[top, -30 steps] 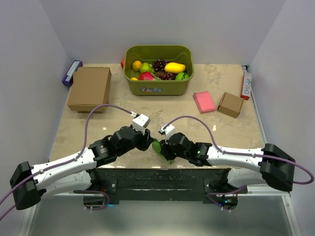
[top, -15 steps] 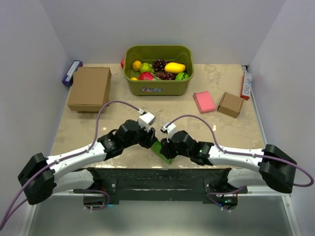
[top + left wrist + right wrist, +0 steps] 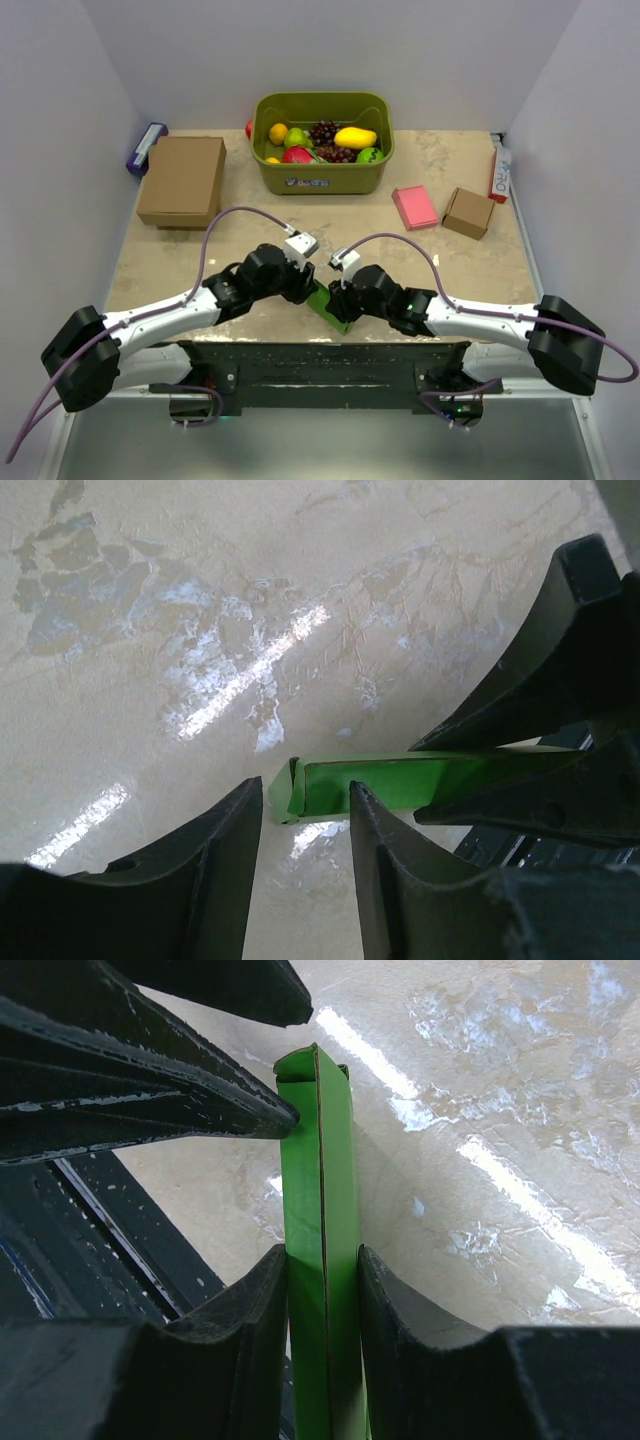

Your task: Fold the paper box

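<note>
One item is in work: the paper box (image 3: pixel 329 303), folded up into a narrow green carton and standing on edge, near the front edge of the table (image 3: pixel 460 265) at centre.

The right gripper (image 3: pixel 322 1260) pinches the paper box across its flat faces, one finger on each side. The box's free end projects past the fingertips toward the left arm.

The left gripper (image 3: pixel 305 802) has its fingers spread. That free end sits at the mouth of the gap. Whether either finger touches the card cannot be confirmed from the wrist view.

Change over the last second: the left gripper has come down and turned slightly, keeping its fingers at the box's end. Judgement: this sets up a two-handed crease or flap fold, with the right grip as anchor.

Farther back stands the fruit basket (image 3: pixel 350 178), well apart.
</note>
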{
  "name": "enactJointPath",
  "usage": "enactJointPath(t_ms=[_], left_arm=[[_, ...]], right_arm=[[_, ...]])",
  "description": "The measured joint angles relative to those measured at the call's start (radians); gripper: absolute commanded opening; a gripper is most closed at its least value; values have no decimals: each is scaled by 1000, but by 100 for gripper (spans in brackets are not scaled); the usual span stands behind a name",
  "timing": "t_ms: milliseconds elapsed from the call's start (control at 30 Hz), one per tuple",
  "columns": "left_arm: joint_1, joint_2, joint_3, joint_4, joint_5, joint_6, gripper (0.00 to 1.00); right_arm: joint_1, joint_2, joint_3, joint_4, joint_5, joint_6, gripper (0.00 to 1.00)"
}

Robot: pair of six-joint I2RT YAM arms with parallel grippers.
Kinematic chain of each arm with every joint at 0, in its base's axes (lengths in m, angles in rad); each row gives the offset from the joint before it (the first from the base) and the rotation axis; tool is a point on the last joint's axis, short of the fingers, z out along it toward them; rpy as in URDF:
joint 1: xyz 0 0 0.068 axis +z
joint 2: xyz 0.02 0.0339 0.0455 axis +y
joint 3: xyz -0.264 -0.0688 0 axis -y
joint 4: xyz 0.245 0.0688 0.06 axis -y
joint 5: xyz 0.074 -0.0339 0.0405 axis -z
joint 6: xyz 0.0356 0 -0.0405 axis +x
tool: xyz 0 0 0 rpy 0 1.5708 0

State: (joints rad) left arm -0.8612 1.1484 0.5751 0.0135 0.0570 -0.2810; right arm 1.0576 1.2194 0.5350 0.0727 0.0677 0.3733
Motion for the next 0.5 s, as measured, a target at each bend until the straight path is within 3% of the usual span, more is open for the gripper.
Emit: enactJointPath(t_ms=[500], left_arm=[[9,2,-28,23,26,4,38]], right_arm=[[-5,-11,-8,0,-8,0,25]])
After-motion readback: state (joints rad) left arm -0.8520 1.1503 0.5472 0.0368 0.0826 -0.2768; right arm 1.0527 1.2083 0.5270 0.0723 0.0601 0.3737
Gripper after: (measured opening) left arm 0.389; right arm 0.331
